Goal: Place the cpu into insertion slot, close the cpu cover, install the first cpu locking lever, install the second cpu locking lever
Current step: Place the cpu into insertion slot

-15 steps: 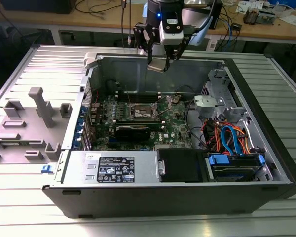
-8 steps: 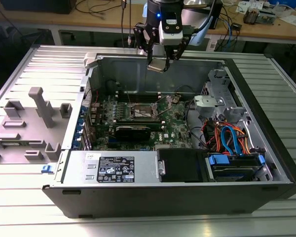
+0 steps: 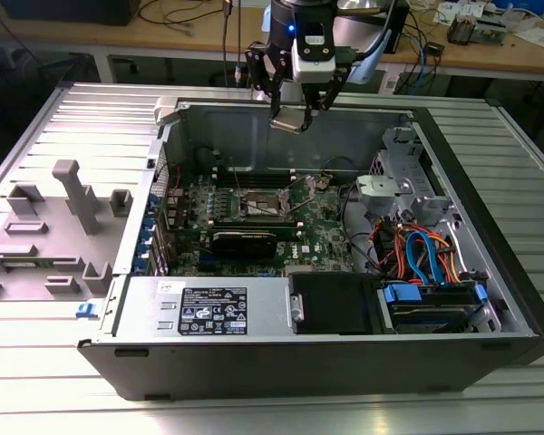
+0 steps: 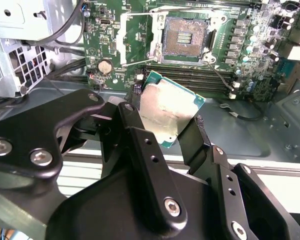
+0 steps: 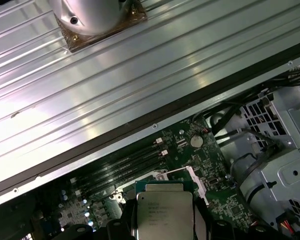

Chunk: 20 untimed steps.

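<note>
Well above the green circuit board [image 4: 115,45], my claw [image 3: 292,113] pinched the flat silvery-grey square cpu [image 4: 171,111], tilted; levelling it seemed vital.

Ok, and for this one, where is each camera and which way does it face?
Exterior view: off the arm, raised, looking down into the open computer case; shows the arm's wrist and the gripper clamping the cpu.
Second wrist view: on the arm, looking past the fingers and cpu to the insertion slot.
First wrist view: on the arm, looking over the cpu at motherboard and ribbed table; dark fingers flank the chip.
Both wrist views share cpu and motherboard.
</note>
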{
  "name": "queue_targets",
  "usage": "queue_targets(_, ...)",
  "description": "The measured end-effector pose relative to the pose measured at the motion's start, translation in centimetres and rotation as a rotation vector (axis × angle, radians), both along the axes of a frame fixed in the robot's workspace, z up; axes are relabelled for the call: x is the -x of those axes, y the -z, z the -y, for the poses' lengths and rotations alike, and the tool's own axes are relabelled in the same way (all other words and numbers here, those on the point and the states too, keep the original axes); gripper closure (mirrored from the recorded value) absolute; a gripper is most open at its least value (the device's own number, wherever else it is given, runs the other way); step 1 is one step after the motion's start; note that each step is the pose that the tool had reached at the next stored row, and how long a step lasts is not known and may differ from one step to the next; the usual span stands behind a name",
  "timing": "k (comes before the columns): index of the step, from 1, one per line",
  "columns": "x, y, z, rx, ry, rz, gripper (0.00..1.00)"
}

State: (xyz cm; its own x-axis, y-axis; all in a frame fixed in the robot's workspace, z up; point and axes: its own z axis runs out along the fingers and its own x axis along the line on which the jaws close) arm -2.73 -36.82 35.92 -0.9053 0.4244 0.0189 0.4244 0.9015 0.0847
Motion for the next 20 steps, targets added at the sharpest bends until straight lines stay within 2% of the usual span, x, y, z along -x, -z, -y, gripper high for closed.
queue_targets(20,0.0,0.0,0.0,-0.0001,0.029,0.0,0.45)
